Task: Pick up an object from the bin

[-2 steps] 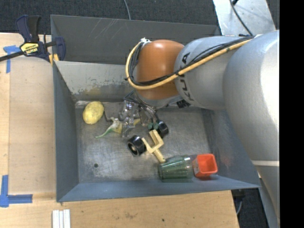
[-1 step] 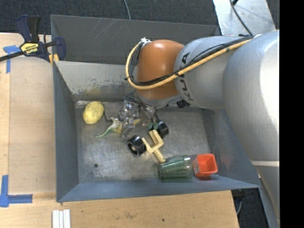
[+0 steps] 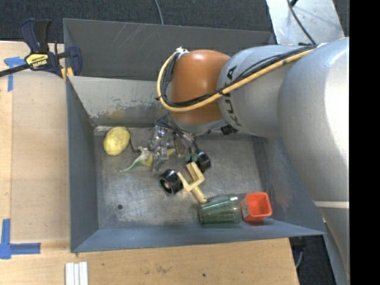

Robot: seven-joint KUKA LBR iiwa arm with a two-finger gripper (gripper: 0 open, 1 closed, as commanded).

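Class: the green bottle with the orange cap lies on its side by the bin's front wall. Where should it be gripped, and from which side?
Grip the green bottle across mid-body, from straight above. It lies on its side, long axis along the front wall, so its rounded width is the narrow span. That wall is close, so room may be tight.

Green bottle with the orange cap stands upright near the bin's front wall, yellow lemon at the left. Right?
Not upright: the camera view shows the green bottle lying on its side near the bin's front wall. Yellow lemon is at the left, as said.
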